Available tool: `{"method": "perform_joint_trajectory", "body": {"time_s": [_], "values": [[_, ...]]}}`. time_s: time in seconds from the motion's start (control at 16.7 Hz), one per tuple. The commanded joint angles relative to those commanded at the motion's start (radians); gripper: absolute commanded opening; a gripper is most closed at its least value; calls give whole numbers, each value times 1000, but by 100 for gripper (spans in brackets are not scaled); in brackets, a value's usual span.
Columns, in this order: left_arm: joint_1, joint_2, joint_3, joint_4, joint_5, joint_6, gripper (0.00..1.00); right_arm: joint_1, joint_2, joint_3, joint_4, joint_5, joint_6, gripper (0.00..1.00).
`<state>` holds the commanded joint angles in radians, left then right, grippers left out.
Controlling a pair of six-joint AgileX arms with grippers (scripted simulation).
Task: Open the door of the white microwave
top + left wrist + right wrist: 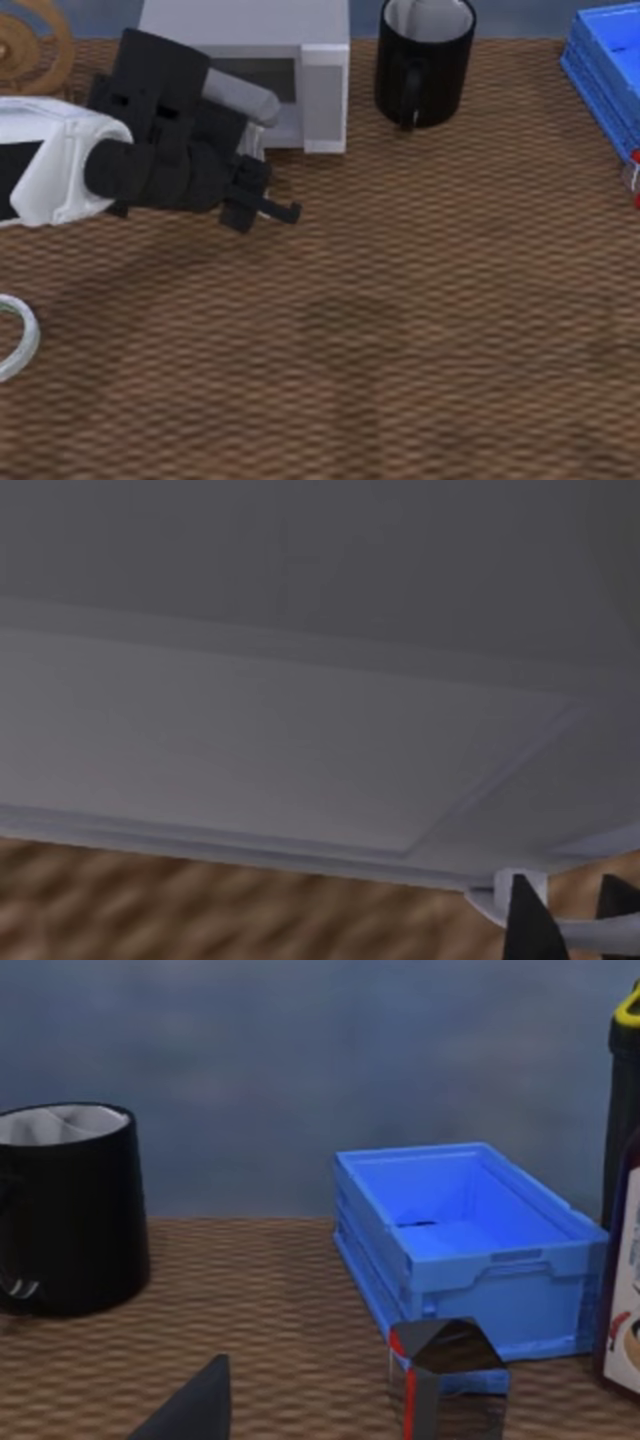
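The left gripper [262,172] was at the front of the white microwave [262,60], at the table's far left, its fingers [530,920] closed around the handle bar of the door [260,750]; a black mug [423,62] stood just right of the microwave; the right arm was out of the top view.

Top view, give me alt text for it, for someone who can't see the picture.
Seen from above, the left arm's gripper reaches to the front of the white microwave at the table's far edge, with the door partly hidden behind the arm. A black mug stands right of the microwave, and a blue crate sits at the far right on the brown woven table.
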<state>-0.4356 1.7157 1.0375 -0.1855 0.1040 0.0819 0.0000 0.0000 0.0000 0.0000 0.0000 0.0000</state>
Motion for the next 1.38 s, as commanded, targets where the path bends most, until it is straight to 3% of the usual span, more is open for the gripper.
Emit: {"method": "perform_joint_trajectory", "body": {"time_s": [0.54,1.38], "values": [[37,-28,-30,-10,70,84,0,0,0,0,0,0,0,100],[37,-28,-30,-10,71,84,0,0,0,0,0,0,0,100]]}}
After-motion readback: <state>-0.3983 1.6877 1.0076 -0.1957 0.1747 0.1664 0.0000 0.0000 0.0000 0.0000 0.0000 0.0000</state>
